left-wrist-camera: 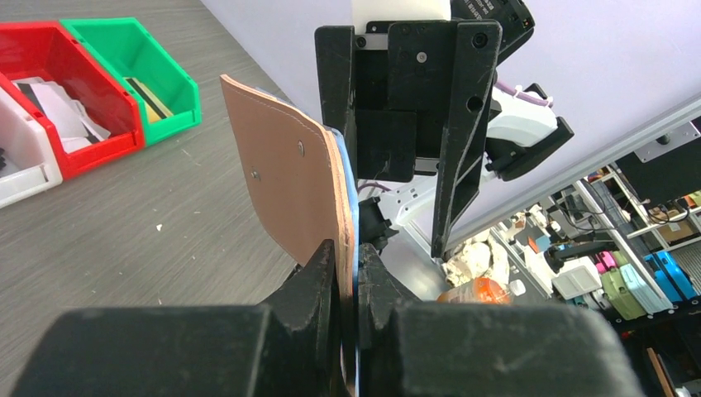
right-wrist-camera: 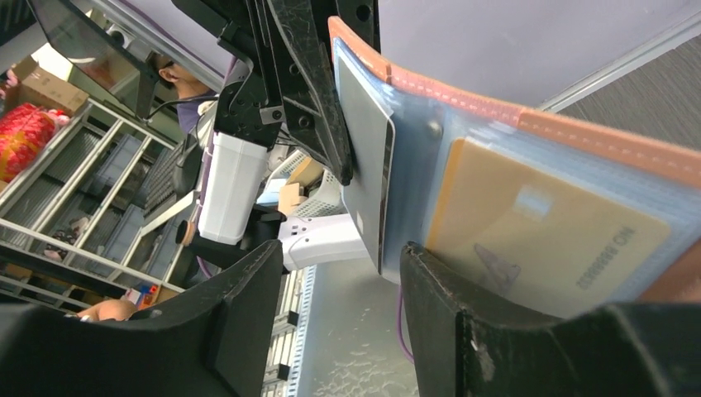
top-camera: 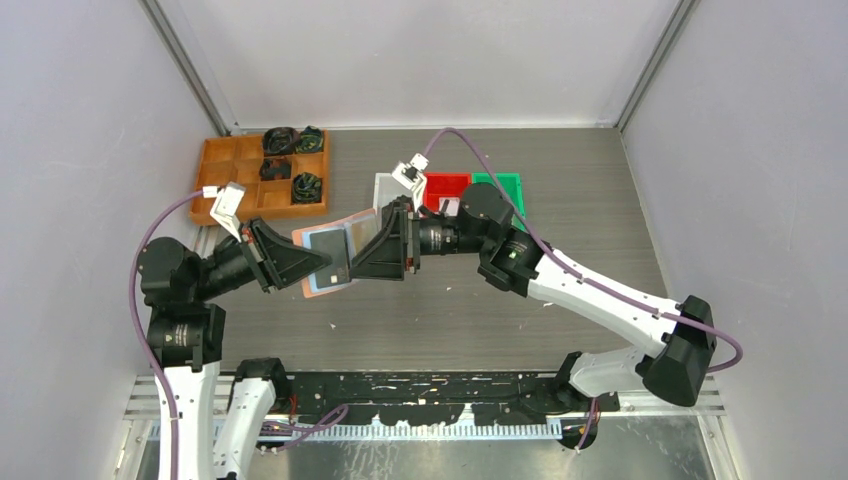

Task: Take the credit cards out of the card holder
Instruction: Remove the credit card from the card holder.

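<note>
Worktop (top-camera: 600, 200): grey.
Card holder (top-camera: 325, 248): aloft, long axis left-right.
Left gripper (left-wrist-camera: 351, 277): clamps it.
Right gripper (right-wrist-camera: 343, 258): wide, astride its card (right-wrist-camera: 368, 149).

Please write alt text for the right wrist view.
The open right gripper has a finger on each side of the corner of a grey card in the orange card holder. A yellow card sits beside it.

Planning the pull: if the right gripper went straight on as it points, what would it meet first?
Most likely the grey card in the card holder, whose edge lies between the fingers of the open right gripper; depth is unclear.
</note>
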Robot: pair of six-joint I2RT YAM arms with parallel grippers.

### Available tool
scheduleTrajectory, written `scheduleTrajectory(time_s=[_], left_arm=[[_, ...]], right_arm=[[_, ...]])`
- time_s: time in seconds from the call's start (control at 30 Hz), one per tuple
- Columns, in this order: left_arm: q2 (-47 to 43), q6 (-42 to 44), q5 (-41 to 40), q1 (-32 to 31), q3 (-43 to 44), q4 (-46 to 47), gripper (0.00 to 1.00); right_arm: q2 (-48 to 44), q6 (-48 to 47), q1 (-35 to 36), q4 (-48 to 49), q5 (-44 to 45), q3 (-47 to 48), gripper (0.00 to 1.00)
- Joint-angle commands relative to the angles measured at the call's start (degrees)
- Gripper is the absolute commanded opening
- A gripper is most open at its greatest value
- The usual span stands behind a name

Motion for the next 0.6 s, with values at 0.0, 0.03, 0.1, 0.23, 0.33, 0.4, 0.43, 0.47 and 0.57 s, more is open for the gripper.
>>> scheduleTrajectory(time_s=[0.0, 0.03, 0.1, 0.23, 0.33, 0.4, 0.43, 0.47, 0.57], left_arm=[[-1.02, -3.57, 1.67, -0.01, 1.91, 6.06, 0.00], [-1.14, -3.97, 1.79, 0.01, 1.93, 6.14, 0.00], [-1.46, -4.53, 2.05, 0.00, 2.19, 6.25, 0.00], [-1.75, -4.96, 2.25, 0.05, 2.25, 6.30, 0.00], [-1.72, -5.21, 2.41, -0.01, 2.11, 6.33, 0.00], [-1.63, -5.24, 2.54, -0.07, 2.02, 6.35, 0.02], [-1.65, -5.16, 2.58, 0.00, 1.91, 6.26, 0.03], [-1.61, -5.15, 2.68, 0.00, 1.82, 6.20, 0.05], [-1.59, -5.15, 2.54, 0.01, 1.69, 6.27, 0.14]], right_arm=[[1.55, -1.95, -0.05, 0.50, -0.41, 4.45, 0.59], [1.93, -1.98, -0.03, 0.62, -0.41, 4.77, 0.58], [2.72, -1.48, -0.04, 1.49, -0.77, 5.60, 0.55], [4.27, 1.03, -0.06, 5.35, -1.89, 6.64, 0.48], [4.81, 4.93, -0.27, 11.26, -2.80, 5.99, 0.39], [5.12, 8.63, -0.65, 16.00, -3.43, 5.08, 0.31], [5.22, 10.38, -0.85, 18.55, -3.56, 4.45, 0.27], [5.23, 11.93, -1.01, 20.80, -3.57, 3.78, 0.21], [5.32, 15.87, -1.27, 27.25, -3.56, 1.66, 0.08]])
